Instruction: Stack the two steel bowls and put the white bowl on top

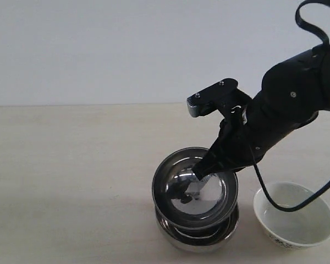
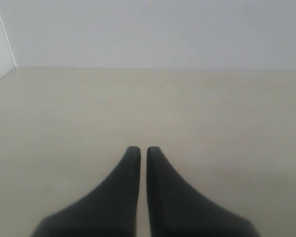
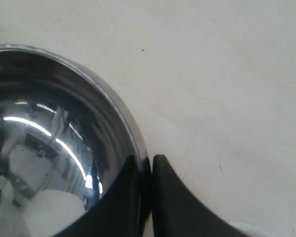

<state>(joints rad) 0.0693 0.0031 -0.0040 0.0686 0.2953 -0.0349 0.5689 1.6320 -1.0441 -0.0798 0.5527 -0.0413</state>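
The right arm (image 1: 289, 104) comes in from the upper right of the exterior frame and slopes down to the lower centre. There the right gripper (image 1: 202, 171) is clamped on the rim of the upper steel bowl (image 1: 179, 184). In the right wrist view its fingers (image 3: 130, 197) pinch that rim, one inside the bowl (image 3: 49, 143) and one outside. The upper bowl is held tilted over the lower steel bowl (image 1: 201, 239), and the pair stands close to the bottom edge of the exterior frame. The white bowl (image 1: 294, 220) stands upright on the desk (image 1: 71, 165) at lower right, just beside the stack and not touching it, under a black cable looping from the arm. Bare desk stretches across the whole left half of the frame. The left gripper (image 2: 139, 150) is seen only in its own wrist view, fingers drawn together with a thin slit between them and holding nothing, over plain desk. Dark marks near the white bowl's base are too small to read.
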